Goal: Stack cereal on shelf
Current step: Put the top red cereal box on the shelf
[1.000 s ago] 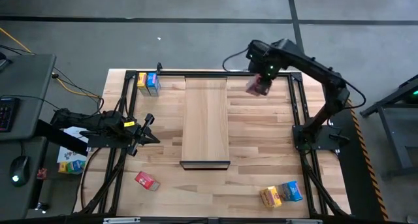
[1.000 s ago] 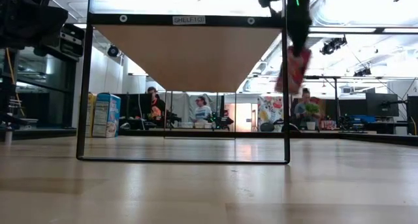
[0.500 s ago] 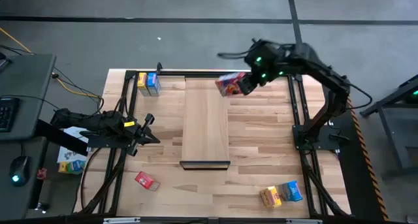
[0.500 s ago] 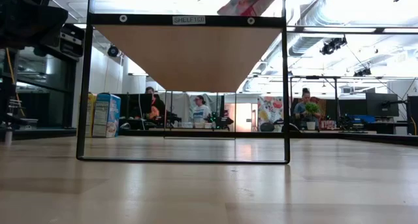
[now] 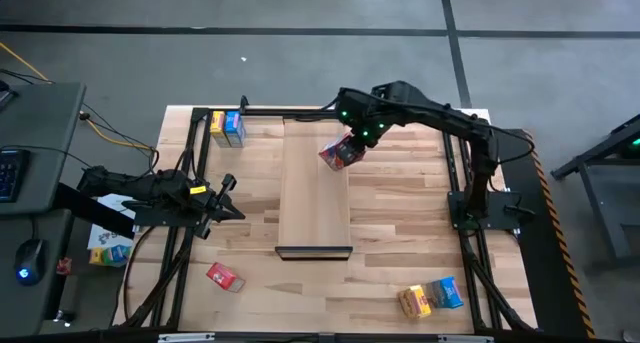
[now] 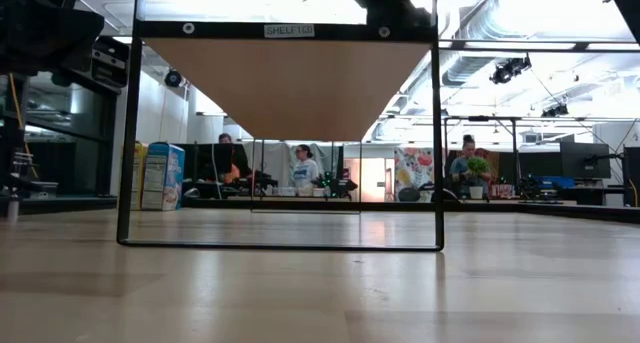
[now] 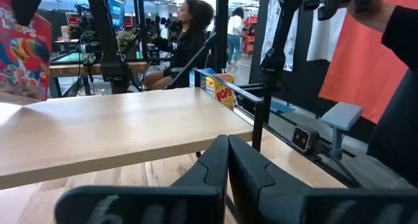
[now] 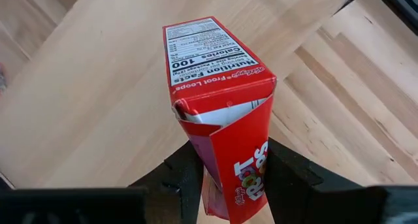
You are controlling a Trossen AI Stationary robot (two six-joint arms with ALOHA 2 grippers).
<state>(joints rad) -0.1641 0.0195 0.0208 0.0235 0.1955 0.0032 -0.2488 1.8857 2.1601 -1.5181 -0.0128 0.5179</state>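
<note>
Currently on record, by item.

Right gripper [image 5: 345,151]: clamped on a red cereal box [image 5: 338,153], fingers [image 8: 185,174] pressing its two broad faces. The right wrist view shows the box tilted, nutrition panel turned outward and one end flap buckled. It hangs over the far right edge of the shelf [image 5: 314,208]; whether it touches the board cannot be told. Gripping by the broad faces probably leaves the lower end free to be set down.

Shelf: pale board raised on a black frame, dark lip at the near end. No box rests on it yet.

Left gripper [image 5: 226,195]: fingers together and empty, parked at the table's left side, well apart from the shelf, presumably to keep out of the working arm's way.

Remaining cereal, all on the tabletop: yellow box [image 5: 217,126] and blue box [image 5: 234,128] side by side at the far left corner; second red box [image 5: 224,277] near the front left; yellow box [image 5: 415,301] and blue box [image 5: 446,292] together at the front right.

Change from a second ago: the held box was then beyond the shelf's right side, near the frame's far right corner. It has been swung leftward, and now hangs over the board.
</note>
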